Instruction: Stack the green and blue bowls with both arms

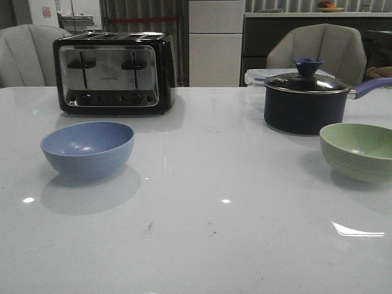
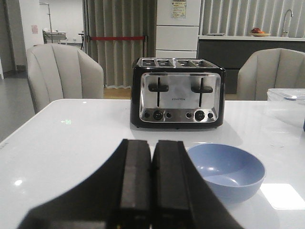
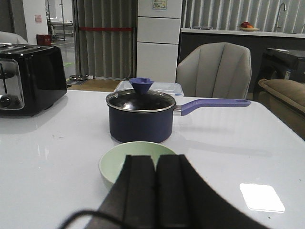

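Note:
The dusty blue bowl (image 1: 87, 149) stands upright on the white table at the left. The pale green bowl (image 1: 359, 151) stands upright at the right edge. Neither arm shows in the front view. In the left wrist view my left gripper (image 2: 153, 145) is shut and empty, short of the blue bowl (image 2: 228, 171) and a little to its side. In the right wrist view my right gripper (image 3: 155, 160) is shut and empty, just in front of the green bowl (image 3: 127, 160), whose near rim it hides.
A black and silver toaster (image 1: 113, 72) stands behind the blue bowl. A dark navy saucepan with lid (image 1: 306, 101) and purple handle stands just behind the green bowl, a clear lidded box (image 1: 256, 78) behind it. Chairs stand beyond the table's far edge.

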Tool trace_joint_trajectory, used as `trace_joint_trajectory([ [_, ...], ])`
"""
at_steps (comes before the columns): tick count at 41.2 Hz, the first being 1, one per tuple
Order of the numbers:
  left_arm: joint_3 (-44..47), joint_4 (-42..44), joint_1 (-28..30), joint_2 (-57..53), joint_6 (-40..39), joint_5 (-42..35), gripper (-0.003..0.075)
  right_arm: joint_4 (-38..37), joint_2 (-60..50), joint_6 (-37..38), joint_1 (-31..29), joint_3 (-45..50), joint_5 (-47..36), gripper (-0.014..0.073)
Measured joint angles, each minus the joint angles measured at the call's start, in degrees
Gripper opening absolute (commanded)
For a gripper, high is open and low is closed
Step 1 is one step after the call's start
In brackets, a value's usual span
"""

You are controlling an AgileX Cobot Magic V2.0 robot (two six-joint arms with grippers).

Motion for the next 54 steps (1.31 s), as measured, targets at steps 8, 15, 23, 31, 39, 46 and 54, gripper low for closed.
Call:
trace_joint_trajectory([
  [8, -2.58, 0.0, 0.0, 0.0, 0.0, -0.18, 0.0093, 0.0, 0.0, 0.0, 0.0, -4.11, 3.21, 0.0028],
  [15, -13.22, 0.0, 0.0, 0.0, 0.0, 4.26, 0.0093, 0.0, 0.0, 0.0, 0.0, -15.61, 11.82, 0.0028],
  [23, -28.87, 0.0, 0.0, 6.52, 0.0, 16.73, 0.0093, 0.0, 5.83, 0.0, 0.0, -30.04, 22.47, 0.0028],
  [31, -38.48, 0.0, 0.0, 15.99, 0.0, 28.05, 0.0093, 0.0, 15.75, 0.0, 0.0, -38.5, 34.19, 0.0028],
  [39, -39.44, 0.0, 0.0, 22.77, 0.0, 34.31, 0.0093, 0.0, 23.88, 0.0, 0.0, -38.99, 39.87, 0.0028],
  [46, -39.24, 0.0, 0.0, 27.16, 0.0, 37.39, 0.0093, 0.0, 29.56, 0.0, 0.0, -38.87, 41.25, 0.0028],
  [54, -39.24, 0.0, 0.0, 30.7, 0.0, 38.07, 0.0094, 0.0, 34.97, 0.0, 0.0, -38.87, 41.57, 0.0041],
])
